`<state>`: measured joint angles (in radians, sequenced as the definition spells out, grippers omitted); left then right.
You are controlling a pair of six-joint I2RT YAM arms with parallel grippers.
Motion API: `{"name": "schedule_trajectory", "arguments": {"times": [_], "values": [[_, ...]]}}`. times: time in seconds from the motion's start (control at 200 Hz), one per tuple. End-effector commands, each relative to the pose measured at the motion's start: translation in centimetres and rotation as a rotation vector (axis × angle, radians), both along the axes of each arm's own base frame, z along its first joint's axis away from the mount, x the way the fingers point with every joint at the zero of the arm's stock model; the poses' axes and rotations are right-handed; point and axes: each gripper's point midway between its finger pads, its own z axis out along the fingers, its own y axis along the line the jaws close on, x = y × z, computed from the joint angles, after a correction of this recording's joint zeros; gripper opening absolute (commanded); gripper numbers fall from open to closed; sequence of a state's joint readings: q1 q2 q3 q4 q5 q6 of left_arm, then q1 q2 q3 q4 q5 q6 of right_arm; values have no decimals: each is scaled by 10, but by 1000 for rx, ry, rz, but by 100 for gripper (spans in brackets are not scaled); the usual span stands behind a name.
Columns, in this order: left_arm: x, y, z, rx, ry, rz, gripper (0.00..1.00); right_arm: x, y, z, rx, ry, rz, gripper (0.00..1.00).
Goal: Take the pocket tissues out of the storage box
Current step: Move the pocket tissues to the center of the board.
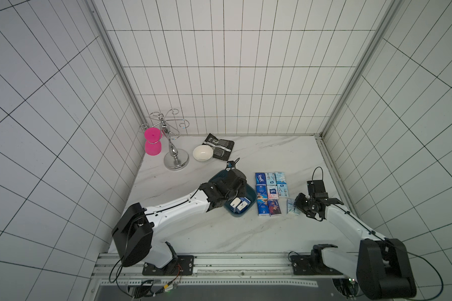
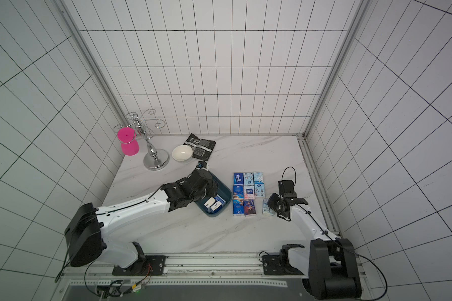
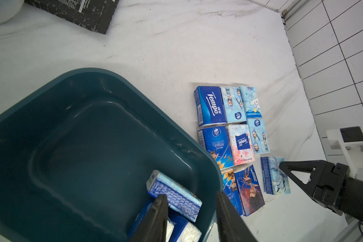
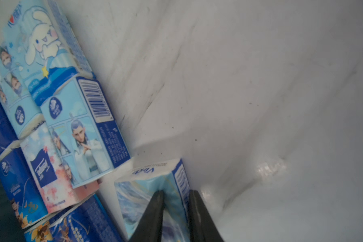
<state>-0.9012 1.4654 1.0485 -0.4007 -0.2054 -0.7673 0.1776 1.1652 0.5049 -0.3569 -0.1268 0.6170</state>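
At least three small, soft pocket tissue packets (image 3: 176, 193), blue and white, lie piled at the near end of the dark teal shallow plastic storage box (image 3: 82, 136). The rest of the box floor is bare. The box sits about midway across the white marble-look table surface (image 1: 219, 234).

The left gripper (image 3: 191, 196) hangs directly over the pile, its two black fingers partly spread and holding nothing.

Just right of the box, eight printed packets (image 1: 271, 192) lie flat in a tidy block, in rows of three, three and two. A ninth, pale blue packet (image 4: 147, 188) lies slightly askew just beside the block's near right corner. The right gripper (image 4: 176, 193) is at this packet, jaws drawn close with only a slit between them. Whether they pinch it cannot be told.

Toward the far left corner stand a white round bowl (image 1: 202, 153), a black-and-silver flat pouch (image 1: 221, 148), a chrome wire stand (image 1: 174, 153) and a pink plastic cup (image 1: 153, 148).

The step in hand appears to be settling the ninth packet into the last row while the left arm lines up the next pick. That pick likely calls for lowering the spread fingers around the top packet, closing gently on its soft wrap, and lifting clear of the box wall.
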Motion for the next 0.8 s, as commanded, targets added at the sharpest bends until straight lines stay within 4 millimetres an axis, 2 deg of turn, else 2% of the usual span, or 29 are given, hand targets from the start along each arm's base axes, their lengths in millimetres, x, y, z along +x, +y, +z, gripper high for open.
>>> {"name": "schedule_trajectory", "arguments": {"times": [0.0, 0.185, 0.49, 0.795], "values": [[1, 2, 6, -21, -19, 3, 41, -9, 6, -5, -40, 60, 62, 25], [1, 4, 9, -23, -24, 8, 41, -14, 4, -4, -74, 72, 87, 26], [1, 7, 11, -17, -28, 18, 41, -7, 26, -6, -78, 91, 195, 28], [4, 16, 11, -8, -30, 40, 41, -3, 36, -1, -75, 74, 220, 29]]}}
